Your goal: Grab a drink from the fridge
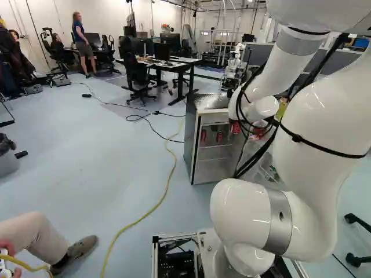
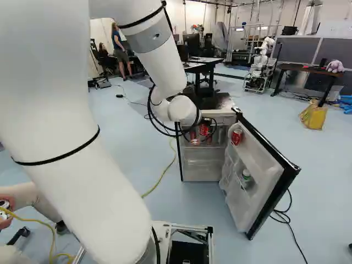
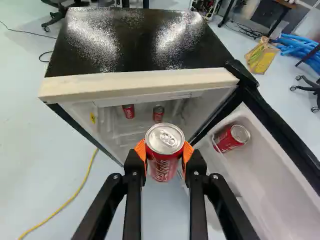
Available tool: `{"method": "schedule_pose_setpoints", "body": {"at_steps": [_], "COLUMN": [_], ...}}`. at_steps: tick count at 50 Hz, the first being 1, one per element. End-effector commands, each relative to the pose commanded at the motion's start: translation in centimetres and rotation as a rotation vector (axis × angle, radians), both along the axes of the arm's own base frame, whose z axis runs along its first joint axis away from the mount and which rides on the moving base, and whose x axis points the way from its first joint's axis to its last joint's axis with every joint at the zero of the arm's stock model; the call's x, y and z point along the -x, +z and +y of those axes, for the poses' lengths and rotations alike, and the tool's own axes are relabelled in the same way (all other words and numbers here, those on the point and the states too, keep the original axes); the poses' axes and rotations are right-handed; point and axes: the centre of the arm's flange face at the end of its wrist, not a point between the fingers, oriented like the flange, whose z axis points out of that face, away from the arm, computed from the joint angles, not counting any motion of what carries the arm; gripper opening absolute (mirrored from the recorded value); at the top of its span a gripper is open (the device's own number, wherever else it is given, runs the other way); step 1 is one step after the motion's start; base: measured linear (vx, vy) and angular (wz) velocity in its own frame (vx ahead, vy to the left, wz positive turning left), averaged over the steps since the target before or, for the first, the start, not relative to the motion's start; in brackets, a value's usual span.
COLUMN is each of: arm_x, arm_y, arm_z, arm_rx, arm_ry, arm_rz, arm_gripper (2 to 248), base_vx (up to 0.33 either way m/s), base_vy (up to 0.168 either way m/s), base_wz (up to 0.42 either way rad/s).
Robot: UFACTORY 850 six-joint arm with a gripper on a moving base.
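Observation:
In the right base view the black gripper [image 2: 207,120] is at the opening of the small fridge [image 2: 223,113], with a red can [image 2: 204,130] at its fingers. The wrist view shows the gripper [image 3: 164,151] shut on that red can [image 3: 164,162], an orange pad on either side and the silver lid showing. The can is roughly upright, in front of the fridge's top front edge [image 3: 140,86]. Behind it, inside the fridge, stand two more red cans [image 3: 128,111], [image 3: 158,114]. Another red can [image 3: 232,138] is in the door shelf.
The fridge door [image 2: 264,181] stands wide open to the right, with a bottle [image 2: 246,176] in a lower shelf. A yellow cable [image 1: 168,179] runs along the floor. A person's leg [image 1: 35,234] is near the base at the left. Another robot [image 2: 263,60] stands farther back.

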Motion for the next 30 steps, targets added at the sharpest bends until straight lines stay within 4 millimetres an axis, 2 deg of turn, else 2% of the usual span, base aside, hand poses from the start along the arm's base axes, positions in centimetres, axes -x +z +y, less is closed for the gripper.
{"method": "schedule_pose_setpoints", "body": {"at_steps": [30], "arm_x": [-2.2], "arm_y": [3.0], "arm_z": [0.0], "arm_rx": [0.008], "arm_ry": [-0.008], "arm_rz": [-0.033], "arm_gripper": [90], "base_vx": [0.0], "base_vy": [0.0], "base_wz": [0.0]}}
